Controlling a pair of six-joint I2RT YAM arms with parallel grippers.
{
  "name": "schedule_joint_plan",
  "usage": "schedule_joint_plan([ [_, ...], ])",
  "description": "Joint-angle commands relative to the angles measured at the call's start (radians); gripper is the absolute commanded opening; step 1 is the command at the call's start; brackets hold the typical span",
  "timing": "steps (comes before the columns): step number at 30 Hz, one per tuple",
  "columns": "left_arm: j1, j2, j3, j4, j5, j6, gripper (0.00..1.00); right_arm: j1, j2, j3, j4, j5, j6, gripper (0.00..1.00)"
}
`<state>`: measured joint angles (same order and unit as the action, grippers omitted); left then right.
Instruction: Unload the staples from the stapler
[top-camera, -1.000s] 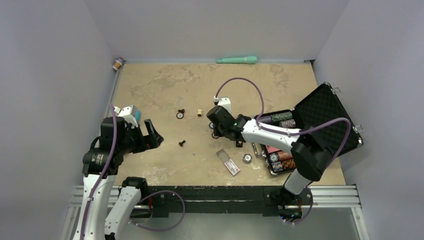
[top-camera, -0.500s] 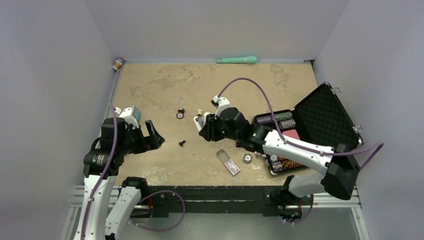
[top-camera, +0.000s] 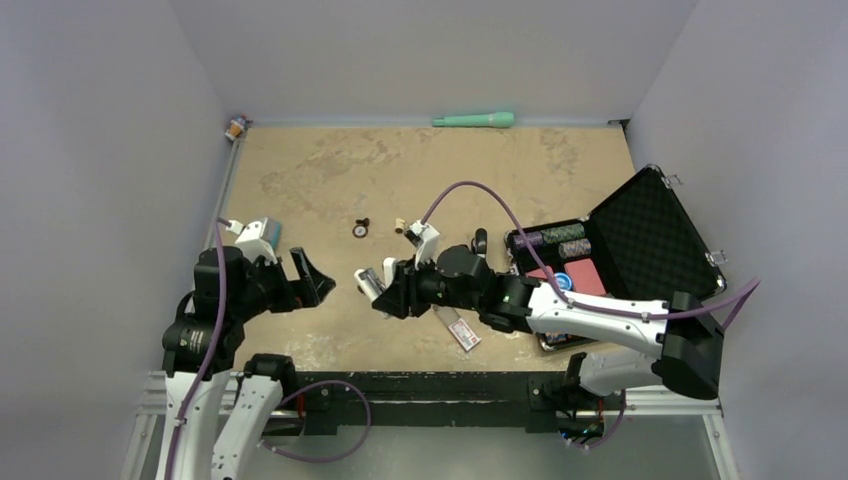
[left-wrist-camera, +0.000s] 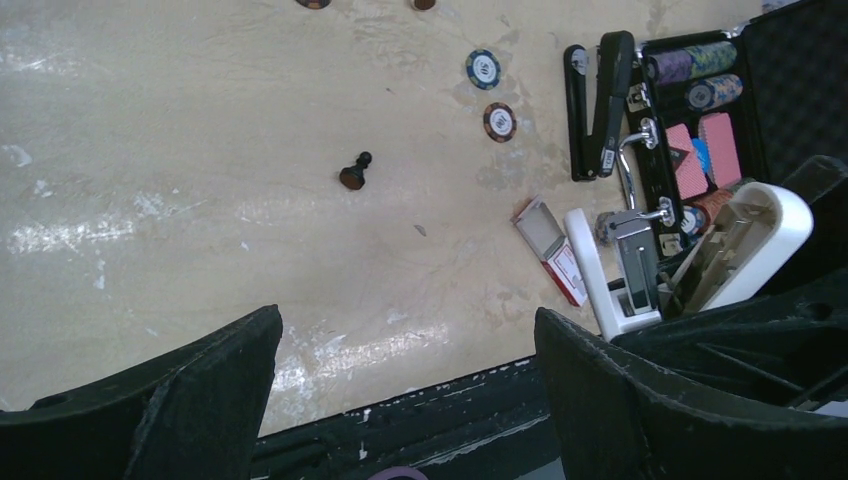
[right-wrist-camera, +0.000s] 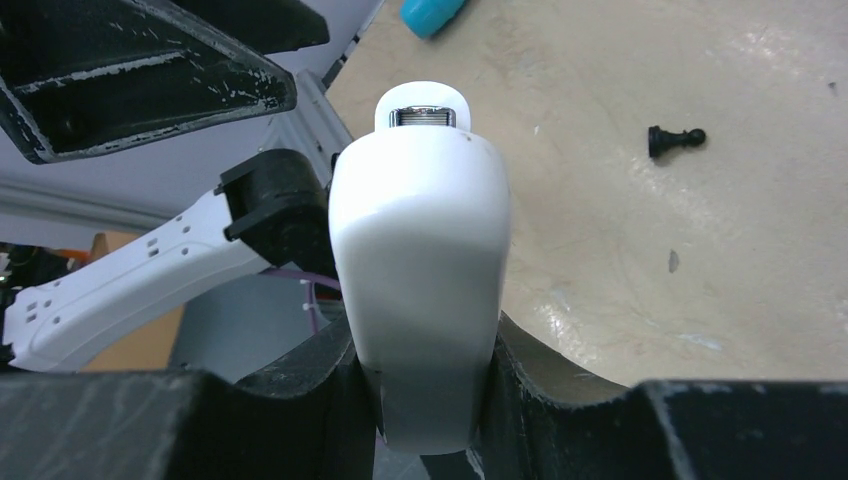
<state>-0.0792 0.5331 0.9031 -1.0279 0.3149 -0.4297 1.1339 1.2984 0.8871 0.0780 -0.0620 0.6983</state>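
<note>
A slim black stapler (top-camera: 480, 241) lies on the table beside the chip case, its two arms spread open in the left wrist view (left-wrist-camera: 608, 95); no gripper touches it. My right gripper (top-camera: 395, 290) is shut on a white stapler (top-camera: 372, 283) and holds it above the table at centre left. In the right wrist view the jaws (right-wrist-camera: 425, 400) clamp the white body (right-wrist-camera: 420, 270), with silvery metal at its far tip. The left wrist view shows the white stapler (left-wrist-camera: 740, 250) hinged open with a metal channel. My left gripper (top-camera: 310, 278) is open and empty (left-wrist-camera: 405, 370), facing it.
An open black case (top-camera: 640, 230) with poker chips stands at the right. A red and white small box (top-camera: 462, 332) lies near the front edge. A black pawn (left-wrist-camera: 352, 174) and loose chips (left-wrist-camera: 499, 121) lie mid-table. A green tube (top-camera: 474, 120) lies at the back wall.
My right arm has swung left and nearer the front edge, carrying the white stapler toward my left gripper. The black stapler by the case has come into view. My left arm shifted slightly.
</note>
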Motion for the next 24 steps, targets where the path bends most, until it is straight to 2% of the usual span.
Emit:
schedule_joint_plan([
  [1, 0.004, -0.017, -0.051, 0.123, 0.171, -0.029, 1.0, 0.013, -0.054, -0.044, 0.167, -0.053, 0.075, 0.0],
  [6, 0.004, -0.057, -0.164, 0.305, 0.331, -0.181, 1.0, 0.013, -0.113, -0.128, 0.263, -0.09, 0.148, 0.0],
  [9, 0.004, -0.067, -0.246, 0.443, 0.474, -0.229, 1.0, 0.013, -0.157, -0.17, 0.285, -0.072, 0.181, 0.0],
  [14, 0.003, -0.131, -0.368, 0.646, 0.52, -0.369, 1.0, 0.013, -0.185, -0.214, 0.305, -0.05, 0.23, 0.0],
  [19, 0.004, -0.173, -0.44, 0.913, 0.653, -0.504, 1.0, 0.013, -0.2, -0.232, 0.339, -0.04, 0.272, 0.0],
  [24, 0.004, -0.207, -0.427, 0.963, 0.675, -0.539, 1.0, 0.013, -0.196, -0.218, 0.355, -0.026, 0.288, 0.0],
])
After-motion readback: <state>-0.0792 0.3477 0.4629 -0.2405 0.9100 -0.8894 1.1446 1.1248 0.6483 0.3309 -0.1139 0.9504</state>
